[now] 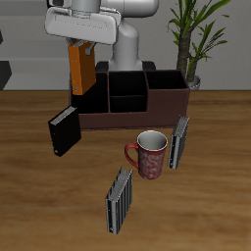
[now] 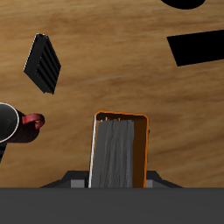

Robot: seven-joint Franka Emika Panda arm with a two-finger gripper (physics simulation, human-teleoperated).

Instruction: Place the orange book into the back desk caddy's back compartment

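Observation:
My gripper (image 1: 82, 46) is shut on the top edge of the orange book (image 1: 81, 69), which hangs upright in the air above one end of the back desk caddy (image 1: 162, 106). The wrist view looks down the orange book (image 2: 119, 150), showing its pale page edges inside the orange cover. The back compartment (image 1: 127, 83), a small black-walled middle cell, lies beside and below the book. The book touches nothing but the gripper.
A black book (image 1: 63, 130) (image 2: 198, 45) stands by the caddy's end under the gripper. A red mug (image 1: 150, 154) (image 2: 16, 125) stands in front of the caddy, with grey striped books (image 1: 179, 142) (image 1: 119, 201) (image 2: 44, 64) nearby. A potted plant (image 1: 196, 44) rises behind the caddy.

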